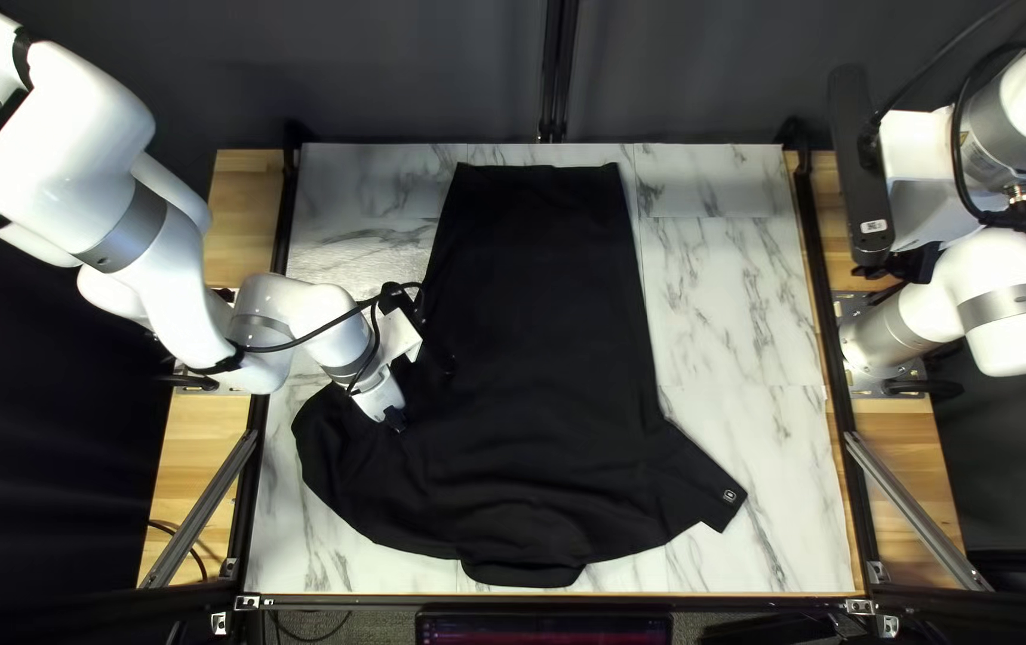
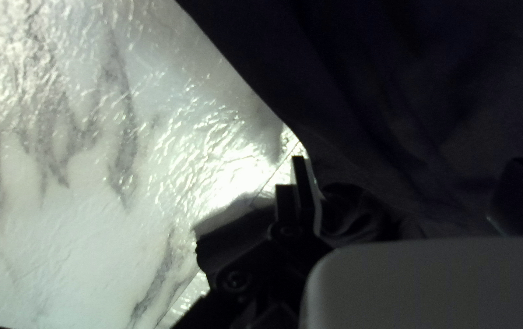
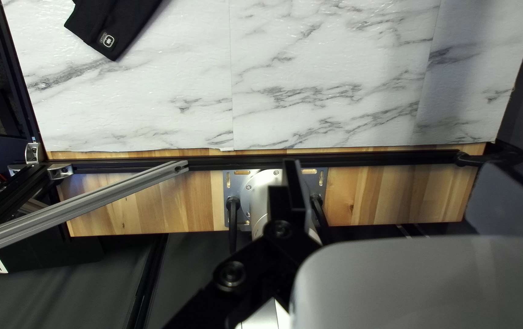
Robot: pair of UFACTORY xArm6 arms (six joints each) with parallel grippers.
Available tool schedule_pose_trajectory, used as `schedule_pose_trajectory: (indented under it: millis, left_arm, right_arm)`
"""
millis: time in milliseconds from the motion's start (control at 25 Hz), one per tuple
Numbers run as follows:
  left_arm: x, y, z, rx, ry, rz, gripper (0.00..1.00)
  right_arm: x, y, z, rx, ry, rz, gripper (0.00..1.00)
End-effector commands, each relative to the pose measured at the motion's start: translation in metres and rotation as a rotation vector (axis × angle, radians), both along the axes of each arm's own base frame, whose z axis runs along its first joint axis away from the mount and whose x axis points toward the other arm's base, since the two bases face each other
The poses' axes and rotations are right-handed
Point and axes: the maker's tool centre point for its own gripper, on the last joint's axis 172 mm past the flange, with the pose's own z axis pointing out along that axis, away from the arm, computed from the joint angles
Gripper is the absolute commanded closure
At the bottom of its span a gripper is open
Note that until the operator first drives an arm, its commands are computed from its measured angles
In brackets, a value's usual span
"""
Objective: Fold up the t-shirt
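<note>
A black t-shirt [image 1: 537, 346] lies spread on the marble-patterned table, hem toward the far edge and collar near the front edge. The sleeve at the right of the top left view sticks out flat. My left gripper [image 1: 394, 418] is low over the shirt by the other sleeve. In the left wrist view, my left gripper [image 2: 410, 183] has its fingers wide apart, with dark cloth [image 2: 395, 91] ahead and wrinkled cloth beside one finger. My right gripper [image 1: 917, 263] is raised beyond the table's right side; the right wrist view shows this gripper [image 3: 398, 189] open, touching no cloth.
Bare marble surface [image 1: 734, 299] runs along the shirt's right side in the top left view. Black rails and wooden strips [image 1: 242, 227] border the table's sides. A slanted metal bar [image 3: 79, 207] and my right arm's base [image 3: 264, 195] show in the right wrist view.
</note>
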Motion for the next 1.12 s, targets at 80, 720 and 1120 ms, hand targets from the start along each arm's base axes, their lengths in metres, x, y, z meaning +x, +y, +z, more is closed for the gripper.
schedule_pose_trajectory:
  millis: [80,720,1120]
  left_arm:
    - [0.002,-0.001,0.005,-0.005,-0.001,-0.006,1.0]
    - [0.052,0.001,0.068,0.015,0.002,-0.111,0.96]
    - [0.109,0.002,0.089,0.002,-0.009,-0.2,0.96]
  right_arm:
    - [0.0,0.0,0.0,0.0,0.0,0.0,0.0]
    - [0.0,0.0,0.0,0.0,0.0,0.0,0.0]
    - [0.0,0.0,0.0,0.0,0.0,0.0,0.0]
